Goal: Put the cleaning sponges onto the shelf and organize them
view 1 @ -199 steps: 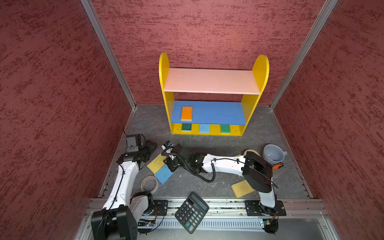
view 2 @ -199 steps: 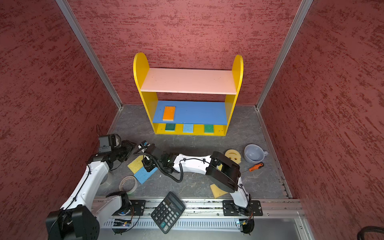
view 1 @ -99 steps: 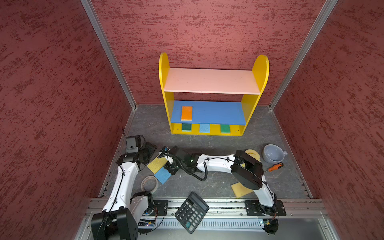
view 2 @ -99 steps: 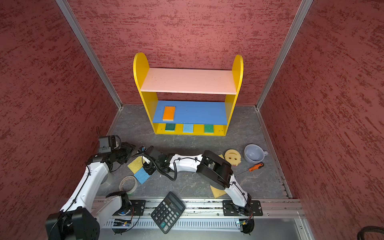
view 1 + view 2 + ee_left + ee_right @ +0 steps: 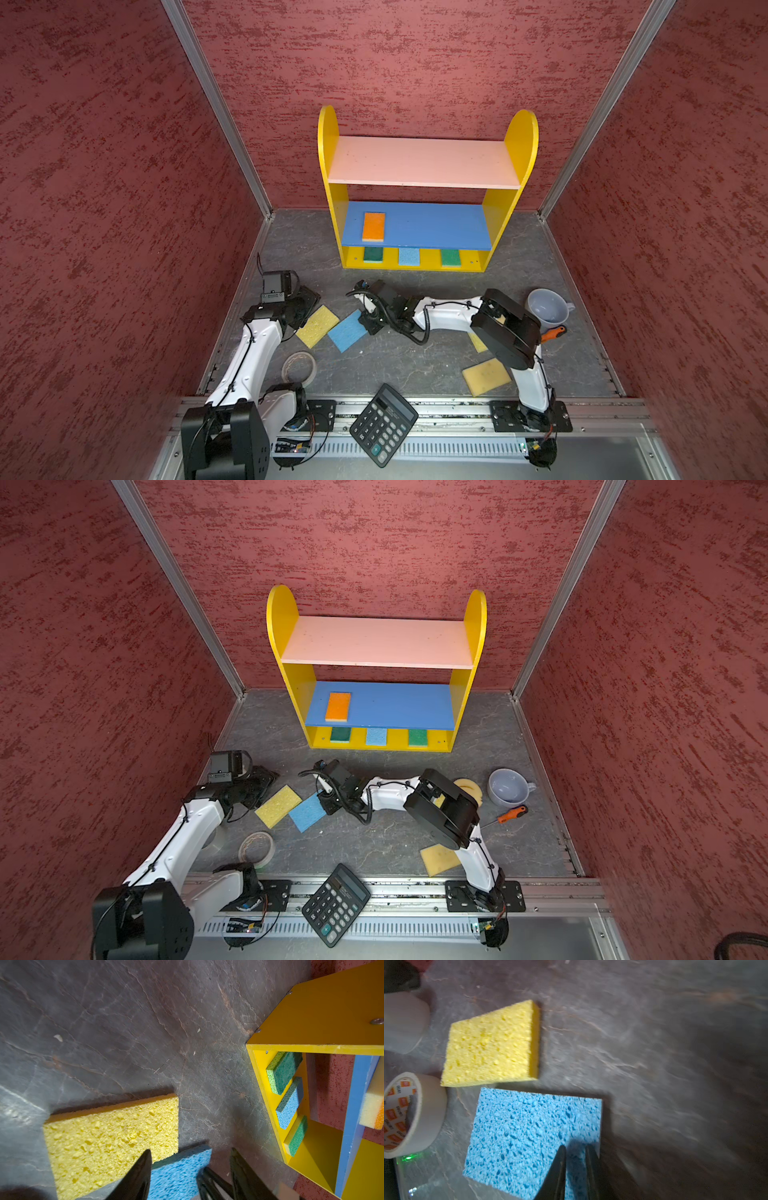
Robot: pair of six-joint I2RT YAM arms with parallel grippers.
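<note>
Here the right gripper [image 5: 575, 1153] has its jaws almost together, a thin slit between them, over one corner of the flat-lying blue sponge [image 5: 529, 1130], and whether they pinch it cannot be told. Just beside it lies the yellow sponge [image 5: 492, 1047], the left gripper [image 5: 190, 1149] pointing at both with jaws spread, then the tape roll [image 5: 425, 1115], its orange core labels too blurred to read. Farther back the shelf [image 5: 424, 164] holds an orange sponge [image 5: 373, 226] on its blue board and three more sponges [image 5: 409, 256] in a row on the bottom.
</note>
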